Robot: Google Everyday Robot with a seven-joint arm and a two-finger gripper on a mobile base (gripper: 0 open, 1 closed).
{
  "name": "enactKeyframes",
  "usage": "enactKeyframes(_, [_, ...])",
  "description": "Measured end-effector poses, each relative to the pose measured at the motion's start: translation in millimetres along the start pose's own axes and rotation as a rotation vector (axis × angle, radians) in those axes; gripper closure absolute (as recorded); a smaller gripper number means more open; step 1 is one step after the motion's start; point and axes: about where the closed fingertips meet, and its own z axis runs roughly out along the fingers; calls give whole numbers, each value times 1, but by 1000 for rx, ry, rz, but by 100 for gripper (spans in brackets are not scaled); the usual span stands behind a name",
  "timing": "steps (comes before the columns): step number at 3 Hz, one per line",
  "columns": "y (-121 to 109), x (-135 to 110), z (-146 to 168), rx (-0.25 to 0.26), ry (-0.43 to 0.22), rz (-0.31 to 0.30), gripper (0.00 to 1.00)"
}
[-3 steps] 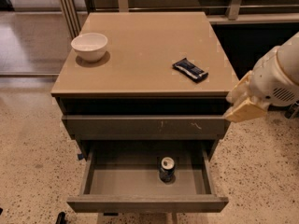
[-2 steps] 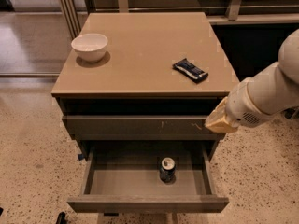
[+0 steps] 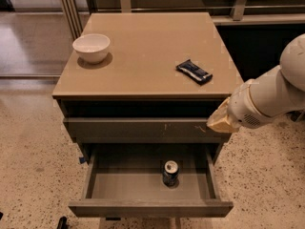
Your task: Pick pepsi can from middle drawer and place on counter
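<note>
Since a second ago your arm has swung left and dipped, so the gripper (image 3: pixel 220 119) now sits by the cabinet's right front corner. It's level with the closed upper drawer front (image 3: pixel 138 128) (the one with the pale scratches) and above the right end of the open middle drawer (image 3: pixel 150 208). Honestly can't tell if the claw is wide or narrow from this angle, but it's holding nothing.

The pepsi can (image 3: pixel 170 172) is standing upright on the drawer's bare floor, a little right of centre and toward the front, well clear of the walls. That should give you room to come straight down on it. My guess is you're still on approach.

The counter (image 3: pixel 152 56) has a white bowl (image 3: pixel 91 46) back left and a snack bar wrapper (image 3: pixel 194 72) on the right, so the middle looks like the easy drop spot.
</note>
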Motion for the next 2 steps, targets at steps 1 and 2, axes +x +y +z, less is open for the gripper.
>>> enactKeyframes(1, [5, 9, 22, 1, -16, 11, 100])
enactKeyframes(2, [39, 41, 107, -67, -64, 72, 100])
